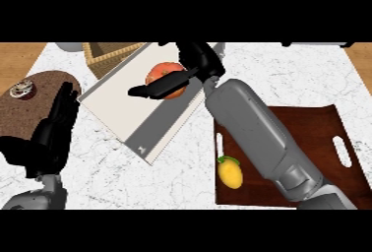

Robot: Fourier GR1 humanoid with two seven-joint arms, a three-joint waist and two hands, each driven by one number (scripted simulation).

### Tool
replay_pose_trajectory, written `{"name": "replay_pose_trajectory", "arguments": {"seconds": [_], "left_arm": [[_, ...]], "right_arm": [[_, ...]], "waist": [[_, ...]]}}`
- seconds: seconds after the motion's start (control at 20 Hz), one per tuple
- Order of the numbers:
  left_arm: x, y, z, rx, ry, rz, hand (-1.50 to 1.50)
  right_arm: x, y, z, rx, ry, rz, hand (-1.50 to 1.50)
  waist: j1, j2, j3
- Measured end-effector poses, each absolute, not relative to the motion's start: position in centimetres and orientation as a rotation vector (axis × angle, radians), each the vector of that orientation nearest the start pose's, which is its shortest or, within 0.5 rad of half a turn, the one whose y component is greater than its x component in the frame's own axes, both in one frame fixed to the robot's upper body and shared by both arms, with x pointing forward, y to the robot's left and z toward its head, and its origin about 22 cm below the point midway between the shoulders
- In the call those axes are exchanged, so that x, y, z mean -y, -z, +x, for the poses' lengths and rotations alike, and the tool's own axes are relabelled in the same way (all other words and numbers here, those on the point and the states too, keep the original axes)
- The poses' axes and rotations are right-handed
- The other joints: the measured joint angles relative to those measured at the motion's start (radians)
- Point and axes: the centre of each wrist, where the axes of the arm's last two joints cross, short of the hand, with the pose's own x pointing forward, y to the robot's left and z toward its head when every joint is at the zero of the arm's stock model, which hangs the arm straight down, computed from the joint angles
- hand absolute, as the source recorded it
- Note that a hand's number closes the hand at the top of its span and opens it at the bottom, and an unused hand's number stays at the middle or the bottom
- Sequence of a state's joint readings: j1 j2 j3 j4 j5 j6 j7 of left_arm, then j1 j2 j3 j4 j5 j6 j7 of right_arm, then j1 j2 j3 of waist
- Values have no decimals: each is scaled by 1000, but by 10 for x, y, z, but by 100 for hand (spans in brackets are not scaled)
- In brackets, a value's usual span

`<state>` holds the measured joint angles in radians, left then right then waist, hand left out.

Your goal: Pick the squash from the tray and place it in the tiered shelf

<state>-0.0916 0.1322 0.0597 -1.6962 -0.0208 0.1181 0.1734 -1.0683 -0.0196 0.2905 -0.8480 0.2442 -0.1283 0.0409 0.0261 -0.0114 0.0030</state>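
So your right robot hand (pixel 174 81) is way out at about 12 o'clock in the head view, sitting over the white tiered shelf (pixel 120 115). Its fingers and thumb are curled round the squash (pixel 161 71), the orange-red round thing; you can see the squash poking out at roughly 8 o'clock from the palm, with a dark finger crossing in front of it. The squash is over the shelf's top panel, but you can't tell if it's touching the surface.

The dark brown tray (pixel 320 128) is at about 4 o'clock, well apart from the squash, partly hidden under your grey forearm. A yellow mango (pixel 231 174) with a green stem end lies on its left edge.

Your left robot hand (pixel 54 125) rests at 9 o'clock on the white marble table (pixel 109 172), fingers straight and pointing up, next to a round brown board (pixel 33 101) with a small object on it.

A wicker basket (pixel 105 54) sits at 11 o'clock behind the shelf.
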Motion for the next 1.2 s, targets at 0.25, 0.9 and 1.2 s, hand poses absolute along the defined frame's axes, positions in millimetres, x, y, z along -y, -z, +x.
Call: {"name": "replay_pose_trajectory", "arguments": {"seconds": [0.25,0.9,1.2], "left_arm": [[-263,-61,259,1614,-20,226,0],[-264,-58,251,1611,-38,245,0],[-266,-58,250,1611,-34,247,0]], "right_arm": [[37,-153,410,1861,-801,-60,-150],[107,-197,439,1831,-468,-25,-150],[195,-203,452,1772,-390,-78,-150]], "waist": [[-4,3,0],[-21,10,-3],[-20,13,-3]]}}
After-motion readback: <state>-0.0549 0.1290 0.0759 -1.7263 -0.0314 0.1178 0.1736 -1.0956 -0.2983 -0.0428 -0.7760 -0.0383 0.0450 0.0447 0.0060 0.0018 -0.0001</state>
